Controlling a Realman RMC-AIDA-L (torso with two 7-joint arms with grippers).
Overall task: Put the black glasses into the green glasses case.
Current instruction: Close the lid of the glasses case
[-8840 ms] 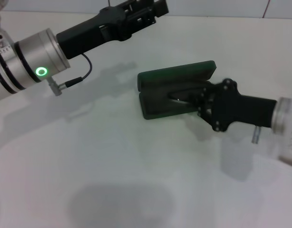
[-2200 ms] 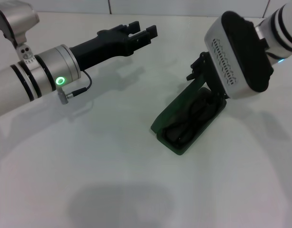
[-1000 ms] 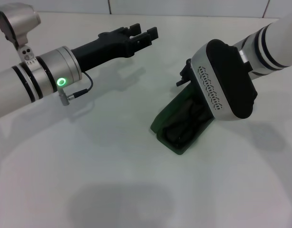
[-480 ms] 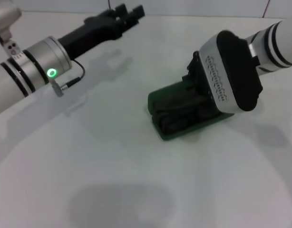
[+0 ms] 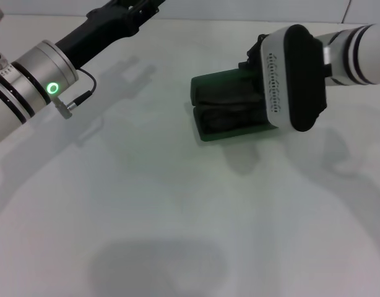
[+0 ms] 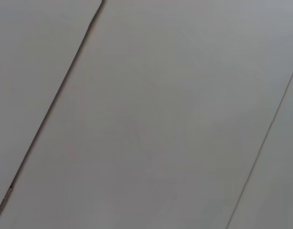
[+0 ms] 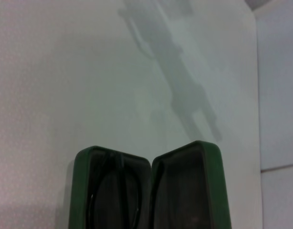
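Observation:
The green glasses case (image 5: 226,106) is held open above the white table, right of centre, with its two halves side by side. In the right wrist view the case (image 7: 151,191) shows its dark lining, and the black glasses (image 7: 114,202) lie inside one half. My right gripper (image 5: 258,59) grips the case's right end, mostly hidden behind its grey wrist housing (image 5: 294,75). My left gripper (image 5: 133,6) is far off at the table's far left, cut by the picture's edge.
The white table (image 5: 177,204) carries nothing in view. The left arm (image 5: 35,80) slants across the far left corner. The left wrist view shows only a pale flat surface with thin seams (image 6: 51,109).
The case has shifted away from me and turned, now held square-on. The right wrist has swung with it. The left arm has drawn back toward the far left.

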